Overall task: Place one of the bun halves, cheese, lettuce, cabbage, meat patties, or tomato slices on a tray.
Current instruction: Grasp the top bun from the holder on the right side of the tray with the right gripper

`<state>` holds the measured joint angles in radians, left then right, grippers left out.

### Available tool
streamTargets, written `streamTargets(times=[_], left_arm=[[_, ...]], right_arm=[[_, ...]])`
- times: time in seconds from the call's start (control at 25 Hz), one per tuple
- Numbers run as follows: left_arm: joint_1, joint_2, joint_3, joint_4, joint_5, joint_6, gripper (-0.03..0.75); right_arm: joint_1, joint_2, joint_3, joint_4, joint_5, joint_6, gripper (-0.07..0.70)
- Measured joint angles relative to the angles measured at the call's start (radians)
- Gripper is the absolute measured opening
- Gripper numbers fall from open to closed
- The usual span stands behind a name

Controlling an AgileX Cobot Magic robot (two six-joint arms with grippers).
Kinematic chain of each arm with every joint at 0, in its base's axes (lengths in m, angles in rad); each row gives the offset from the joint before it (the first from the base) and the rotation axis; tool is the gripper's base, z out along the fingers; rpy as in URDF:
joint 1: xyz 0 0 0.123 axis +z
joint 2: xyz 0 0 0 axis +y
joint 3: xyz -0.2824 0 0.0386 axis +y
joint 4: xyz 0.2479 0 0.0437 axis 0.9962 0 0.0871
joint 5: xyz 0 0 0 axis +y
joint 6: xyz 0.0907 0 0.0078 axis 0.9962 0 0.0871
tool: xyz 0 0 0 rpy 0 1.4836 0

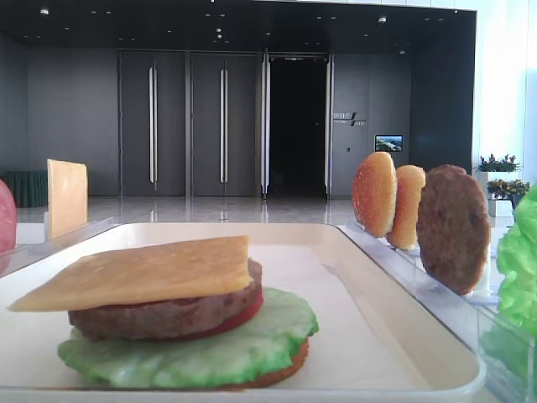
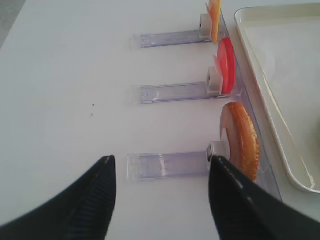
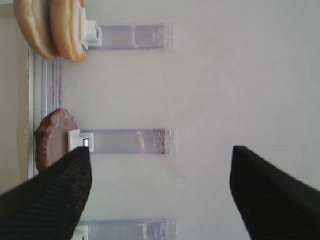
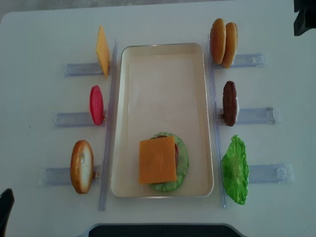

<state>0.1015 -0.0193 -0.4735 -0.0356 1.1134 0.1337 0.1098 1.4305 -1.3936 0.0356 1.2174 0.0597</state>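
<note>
Tray point(image 4: 163, 54) already held a bun/lettuce/tomato/patty/cheese point(image 4: 157, 159) stack at its near end, top bun prob. left; both grippers point(image 3: 160, 185) point(image 2: 162, 195) wide, empty.

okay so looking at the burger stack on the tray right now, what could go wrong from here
1. The cheese overhangs the meat patty and tilts, so a bun half pressed on top could slide it off.
2. The stack sits close to the tray rim at the near end; a nudge could push it against the rim.
3. The rack buns stand side by side, so the open right claw might catch both.
</note>
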Motion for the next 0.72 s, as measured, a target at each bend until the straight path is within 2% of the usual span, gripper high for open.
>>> streamTargets(times=[0.4,0.72], left_arm=[[0.000,0.000,0.000,0.002,0.000,-0.009,0.450],[0.000,0.000,0.000,0.002,0.000,-0.010,0.450]], right_arm=[[0.000,0.220,-0.218,-0.022,0.002,-0.021,0.542],[0.000,0.291,-0.281,-0.024,0.001,-0.035,0.542]])
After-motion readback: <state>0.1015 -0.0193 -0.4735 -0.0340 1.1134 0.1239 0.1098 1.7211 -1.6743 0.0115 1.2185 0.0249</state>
